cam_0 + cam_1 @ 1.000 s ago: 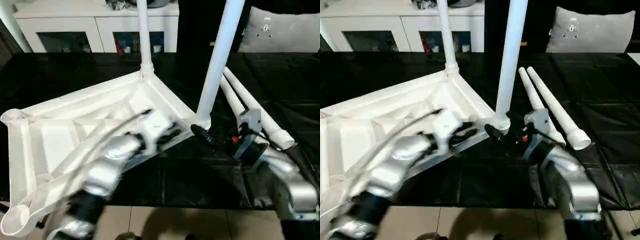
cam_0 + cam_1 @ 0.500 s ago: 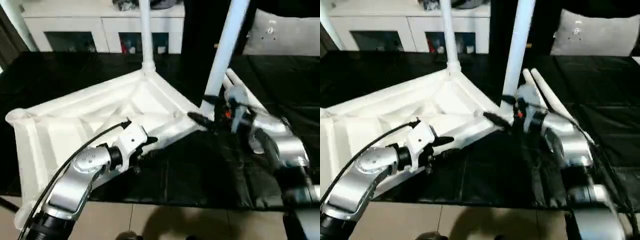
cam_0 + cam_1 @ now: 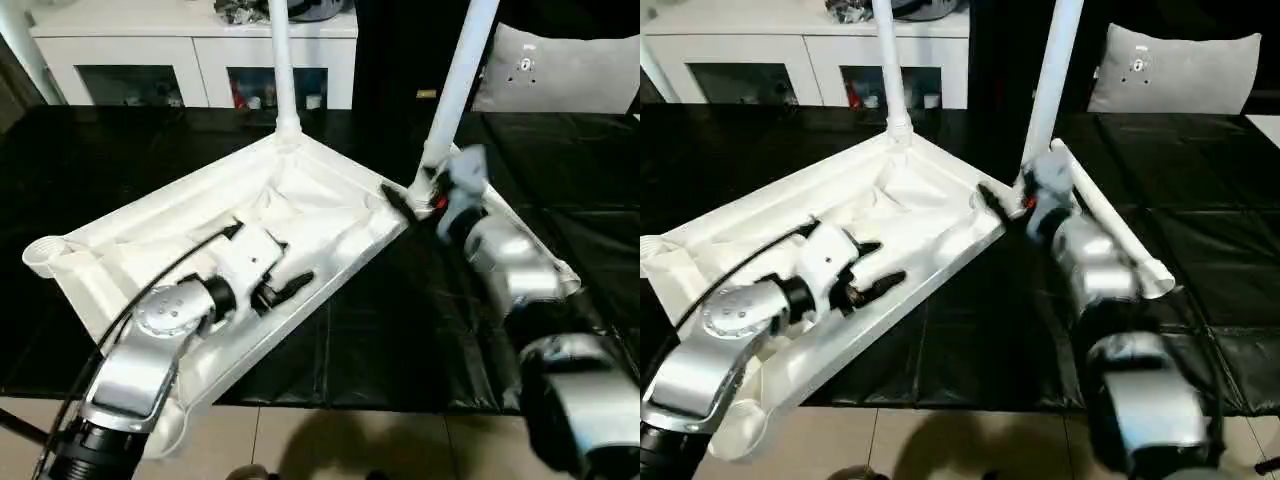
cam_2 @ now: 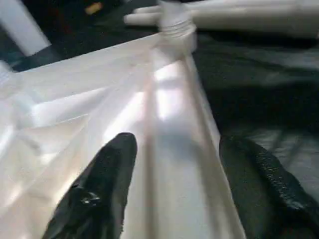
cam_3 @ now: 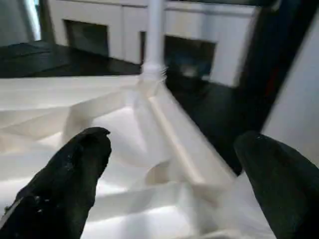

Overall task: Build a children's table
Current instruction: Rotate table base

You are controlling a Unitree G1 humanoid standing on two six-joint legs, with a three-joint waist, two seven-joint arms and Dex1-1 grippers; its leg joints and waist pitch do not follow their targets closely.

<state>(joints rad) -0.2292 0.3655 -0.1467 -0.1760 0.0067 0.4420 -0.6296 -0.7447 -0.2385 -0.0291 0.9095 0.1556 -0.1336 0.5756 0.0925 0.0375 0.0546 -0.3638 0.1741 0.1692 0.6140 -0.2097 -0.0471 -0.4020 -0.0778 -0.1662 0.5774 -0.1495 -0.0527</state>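
The white table top [image 3: 150, 250] lies upside down on the black cloth, ribbed underside up. Two white legs stand upright in its sockets, one at the far corner [image 3: 284, 60] and one at the right corner [image 3: 455, 90]. Two loose legs [image 3: 1140, 262] lie to the right, partly hidden by my right forearm. My left gripper [image 3: 288, 285] is open, its fingers [image 4: 102, 189] astride the top's near-right rim [image 4: 174, 149]. My right gripper [image 3: 398, 198] is open beside the right corner socket, its fingers [image 5: 75, 174] spread wide over the underside.
A white cabinet [image 3: 190, 50] with shelves stands behind the table and a grey pillow [image 3: 560, 70] lies at the back right. The left corner socket [image 3: 42, 252] and the near one [image 3: 170, 440] are open holes. The near corner overhangs the tiled floor [image 3: 330, 450].
My right arm has reached forward from the near right to the corner with the upright leg. My left gripper has drawn back along the rim. The camera has shifted too.
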